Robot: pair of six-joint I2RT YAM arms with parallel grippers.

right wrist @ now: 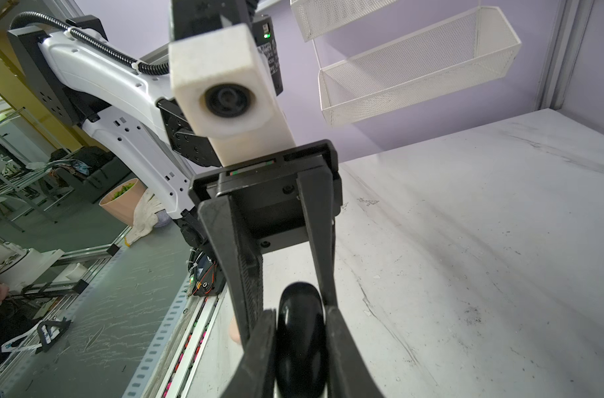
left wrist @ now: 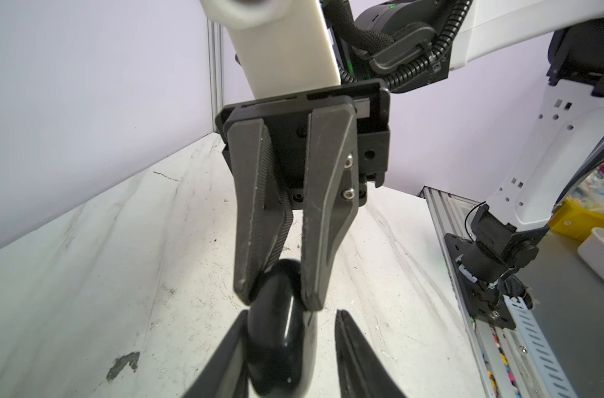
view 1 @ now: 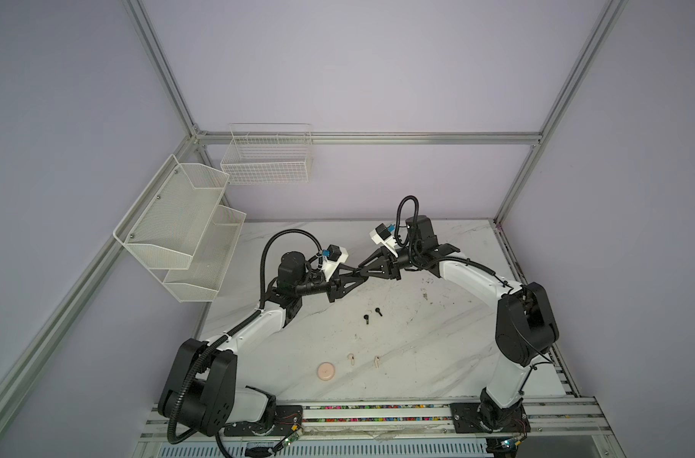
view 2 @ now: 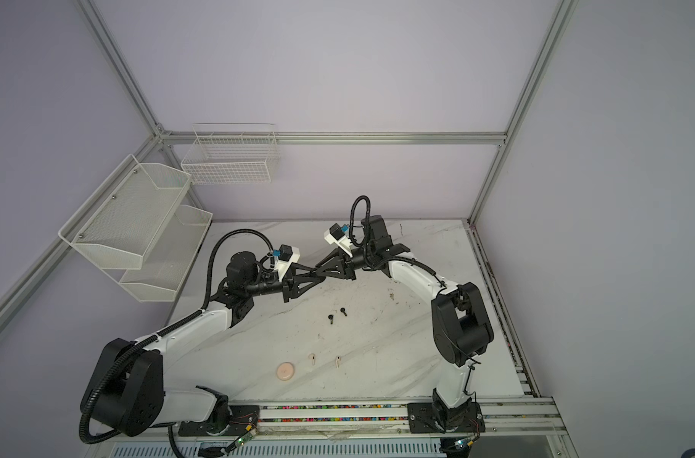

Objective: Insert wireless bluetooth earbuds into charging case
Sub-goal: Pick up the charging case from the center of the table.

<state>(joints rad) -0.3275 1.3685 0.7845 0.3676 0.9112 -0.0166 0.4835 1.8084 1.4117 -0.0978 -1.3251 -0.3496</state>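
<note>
Right gripper: fingers pressed onto a black charging case, a glossy oval, clamped on both flanks. The case looks shut; its inside is not visible.

Left gripper: meets the right gripper tip to tip over the same case, jaws spread wider than it. One finger lies against the case. The other finger stands apart, with tabletop showing through the gap.

In both top views the two grippers meet in the air above the rear middle of the marble-patterned tabletop; the case itself is too hidden there to make out.

Earbuds, all four lying loose on the tabletop:
- Two black earbuds, just beside each other, on the base side of the grippers.
- Two pinkish-cream earbuds, near each other, closer to the front rail.

Pinkish-cream round case: flat on the table, near the cream pair on the robot's left side, touching neither. Whether it holds anything cannot be told.

White mesh two-tier shelf is fixed to the left wall. White wire basket hangs on the back wall. Both are well apart from the grippers.
</note>
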